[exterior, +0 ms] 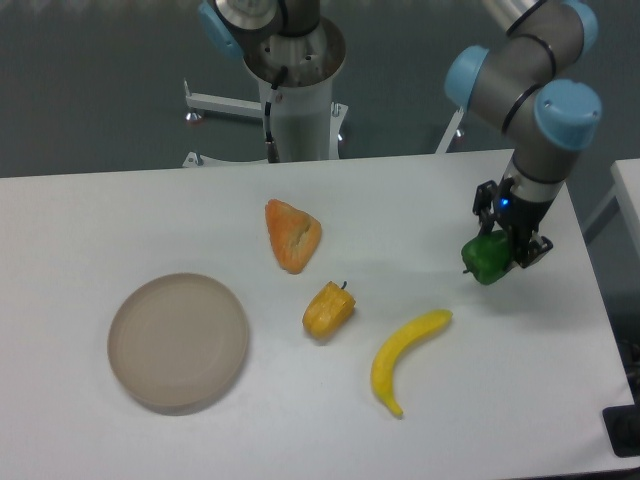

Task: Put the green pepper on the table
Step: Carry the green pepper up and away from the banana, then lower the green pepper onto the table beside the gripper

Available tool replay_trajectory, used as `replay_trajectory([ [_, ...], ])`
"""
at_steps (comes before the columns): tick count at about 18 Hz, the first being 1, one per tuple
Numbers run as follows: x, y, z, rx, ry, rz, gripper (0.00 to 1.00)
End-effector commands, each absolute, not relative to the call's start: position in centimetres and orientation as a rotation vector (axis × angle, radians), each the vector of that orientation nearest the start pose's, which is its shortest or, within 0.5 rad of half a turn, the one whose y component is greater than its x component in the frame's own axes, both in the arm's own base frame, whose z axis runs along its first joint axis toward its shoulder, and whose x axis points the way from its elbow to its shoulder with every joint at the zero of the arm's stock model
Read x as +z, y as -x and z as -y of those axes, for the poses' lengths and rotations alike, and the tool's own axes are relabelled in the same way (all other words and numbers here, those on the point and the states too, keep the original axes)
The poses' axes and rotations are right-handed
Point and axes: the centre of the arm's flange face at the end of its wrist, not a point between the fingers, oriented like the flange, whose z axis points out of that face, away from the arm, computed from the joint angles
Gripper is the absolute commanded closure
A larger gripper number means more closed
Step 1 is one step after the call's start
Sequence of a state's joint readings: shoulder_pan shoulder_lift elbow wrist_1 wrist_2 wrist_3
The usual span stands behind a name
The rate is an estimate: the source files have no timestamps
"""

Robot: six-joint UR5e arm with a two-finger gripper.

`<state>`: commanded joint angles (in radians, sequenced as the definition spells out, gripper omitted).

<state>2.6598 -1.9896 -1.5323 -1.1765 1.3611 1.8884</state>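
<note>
A small glossy green pepper (488, 258) hangs clamped in the robot's two-finger gripper (507, 240) above the right side of the flat white table (120, 220), not yet set down; lowering and release remain. The arm reaches in from the upper right, wrist pointing down, fingers closed on the pepper. A curved yellow banana (404, 357) lies nearby.

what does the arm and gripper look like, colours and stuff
The arm has dark grey joint housings with light blue round caps and a silver metal tube link. The gripper is small and black with two short fingers, and a tiny blue light glows on its body.
</note>
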Motion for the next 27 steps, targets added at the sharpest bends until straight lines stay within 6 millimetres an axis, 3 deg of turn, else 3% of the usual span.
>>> replay_trajectory([
  [1, 30.8, 49.8, -42.6, -0.014, 2.691, -1.116, 0.64],
  [3, 29.2, 48.7, -41.7, -0.069, 2.697, -1.097, 0.63],
  [5, 30.0, 48.8, -40.7, -0.058, 2.720, -1.043, 0.63],
  [10, 29.2, 48.0, -41.0, -0.089, 2.763, -0.992, 0.63],
  [16, 28.5, 46.6, -42.1, -0.090, 2.853, -1.082, 0.63],
  [27, 26.4, 46.8, -42.5, -0.138, 2.859, -1.046, 0.62],
])
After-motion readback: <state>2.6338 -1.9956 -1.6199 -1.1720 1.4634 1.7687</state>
